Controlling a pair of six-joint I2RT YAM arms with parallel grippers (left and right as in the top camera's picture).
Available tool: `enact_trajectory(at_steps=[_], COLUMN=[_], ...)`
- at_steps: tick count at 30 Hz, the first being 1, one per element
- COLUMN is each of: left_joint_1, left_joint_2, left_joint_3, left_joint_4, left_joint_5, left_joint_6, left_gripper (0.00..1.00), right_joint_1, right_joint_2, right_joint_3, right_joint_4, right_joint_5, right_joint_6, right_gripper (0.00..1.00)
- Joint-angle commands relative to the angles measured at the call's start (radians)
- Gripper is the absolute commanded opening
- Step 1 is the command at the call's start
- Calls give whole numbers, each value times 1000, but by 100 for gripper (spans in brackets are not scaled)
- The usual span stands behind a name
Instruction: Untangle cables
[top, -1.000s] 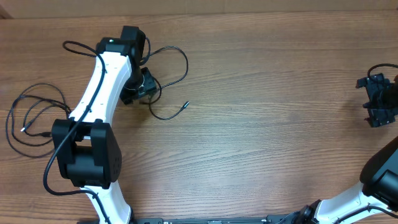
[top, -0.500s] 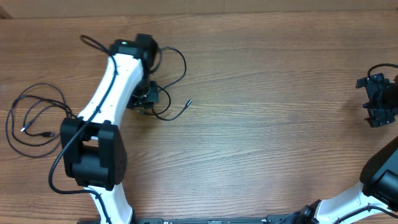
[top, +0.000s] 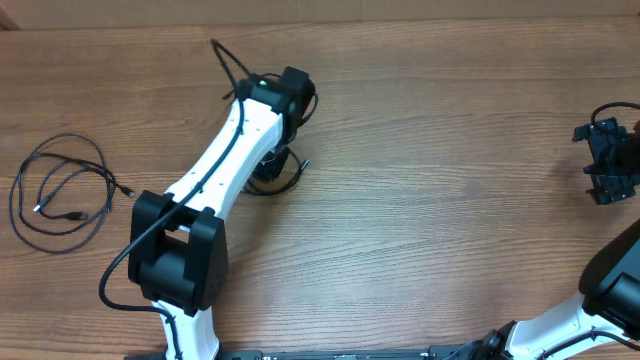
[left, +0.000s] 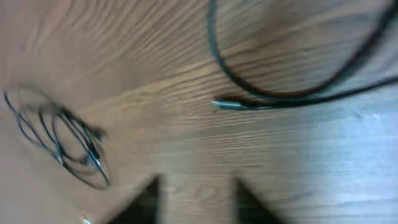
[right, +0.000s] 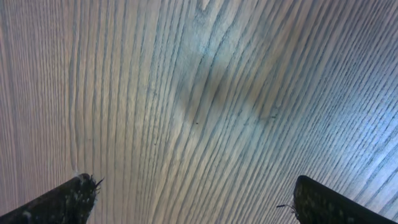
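Two cables lie apart on the wooden table. One is a loose coil (top: 58, 195) at the far left, seen blurred in the left wrist view as a coil (left: 62, 140). The other cable (top: 292, 178) lies mostly under my left arm, with its plug end (top: 303, 163) showing; the left wrist view shows its curve (left: 273, 94) and plug (left: 225, 104) ahead of the fingers. My left gripper (left: 198, 202) hovers with its fingers apart and only bare wood between them. At the right edge, far from both cables, my right gripper (top: 608, 160) (right: 199, 205) is wide open over bare wood.
The left arm (top: 215, 165) slants across the left half of the table, its own thicker wire (top: 226, 60) arching off the wrist. The right arm's base (top: 600, 290) sits at the lower right corner. The table's far edge (top: 400, 20) runs along the top.
My left arm has swung to the right, and the wrist now covers most of the nearer cable. The coil at the far left and the right arm have not moved.
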Motion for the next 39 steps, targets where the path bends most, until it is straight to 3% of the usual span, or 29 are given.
enact_trajectory(at_steps=[1,2,4,7,8,9,12,15,18,21,25,32,37,39], left_joint_1=[-61,-77,-105,-155,-169,-179,-195,-185,-150,-103,-55,31,108,131], left_joint_2=[-7,-7,-7,-7,-7,-7,-7,-7,-7,-7,-7,-7,-7,-7], left_joint_3=[44,56,65,65,65,65,65,65,65,65,64,64,64,64], left_joint_4=[-1,-6,-19,13,22,29,53,95,102,106,85,145,273,303], left_joint_5=[200,320,472,535,583,608,570,385,286,338,383,367,451,433], left_joint_6=[271,343,455,474,473,473,460,254,120,8,-3,-175,-209,-230], left_gripper=[35,51,73,81,94,100,100,98,97,89,66,76,62,61], right_joint_1=[0,0,0,0,0,0,0,0,0,0,0,0,0,0], right_joint_2=[-8,-8,-8,-8,-8,-8,-8,-8,-8,-8,-8,-8,-8,-8], right_joint_3=[-4,-4,-4,-4,-4,-4,-4,-4,-4,-4,-4,-4,-4,-4], right_joint_4=[2,2,2,2,2,2,2,2,2,2,2,2,2,2], right_joint_5=[6,6,6,6,6,6,6,6,6,6,6,6,6,6], right_joint_6=[3,3,3,3,3,3,3,3,3,3,3,3,3,3], right_gripper=[100,100,100,100,100,100,100,100,100,100,100,100,100,100])
